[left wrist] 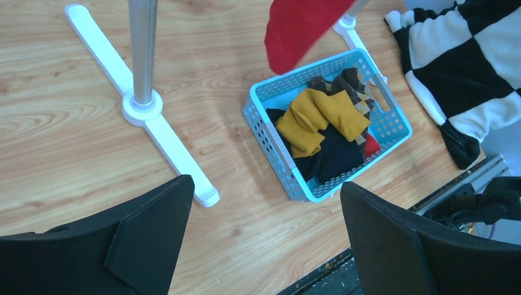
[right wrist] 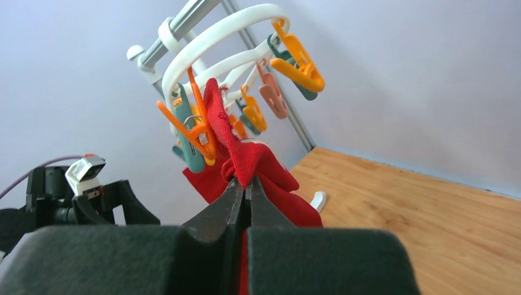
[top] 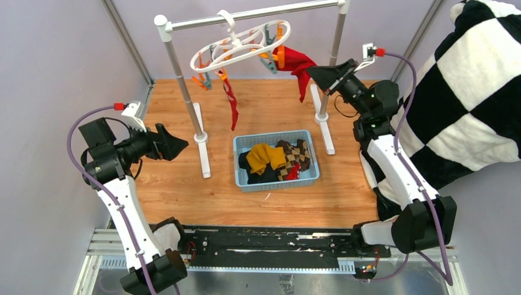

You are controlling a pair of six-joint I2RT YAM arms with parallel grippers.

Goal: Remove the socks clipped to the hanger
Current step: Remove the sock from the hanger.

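Observation:
The white ring hanger [top: 233, 46] hangs by its hook from the rail, tilted, with orange and teal pegs. A red sock [top: 300, 64] is clipped at its right side. My right gripper [top: 312, 71] is shut on that sock. In the right wrist view the fingertips [right wrist: 246, 182] pinch a fold of the red sock [right wrist: 253, 157] just below an orange and teal peg [right wrist: 196, 132] on the hanger [right wrist: 215, 37]. A second red sock [top: 232, 101] dangles from the left side. My left gripper [top: 178, 145] stands open and empty, low at the left, [left wrist: 265, 184] over bare wood.
A blue basket [top: 310, 157] in the middle holds mustard, argyle and dark socks [top: 270, 158]; its rim [left wrist: 270, 132] shows in the left wrist view. The grey rail stand [top: 184, 67] has white feet [left wrist: 166, 135]. A checkered blanket [top: 473, 80] lies at the right.

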